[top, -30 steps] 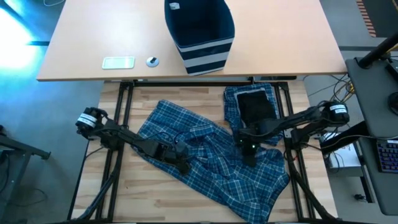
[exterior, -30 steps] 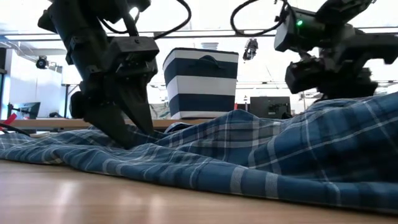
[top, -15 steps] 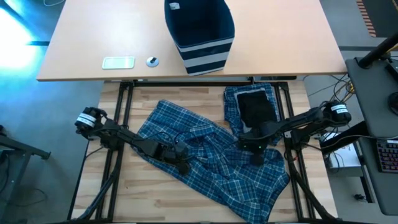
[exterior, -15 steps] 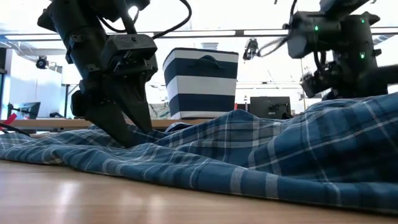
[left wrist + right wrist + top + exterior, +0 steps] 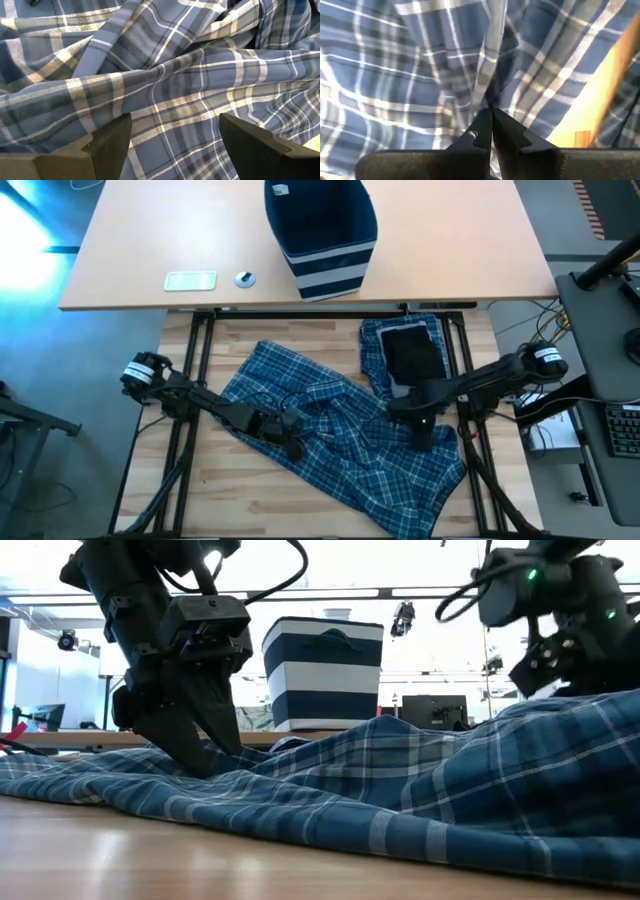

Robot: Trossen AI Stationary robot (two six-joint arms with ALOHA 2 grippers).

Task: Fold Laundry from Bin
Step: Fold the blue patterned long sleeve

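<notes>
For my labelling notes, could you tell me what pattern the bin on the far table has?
The bin is navy with pale horizontal stripes; the low view shows it best.

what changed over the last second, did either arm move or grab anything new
The right gripper, shut on a fold of the plaid garment, moved toward the table's right side, dragging the cloth along. The left gripper stayed open, low over the same garment. The bin and the black piece kept their places.
</notes>
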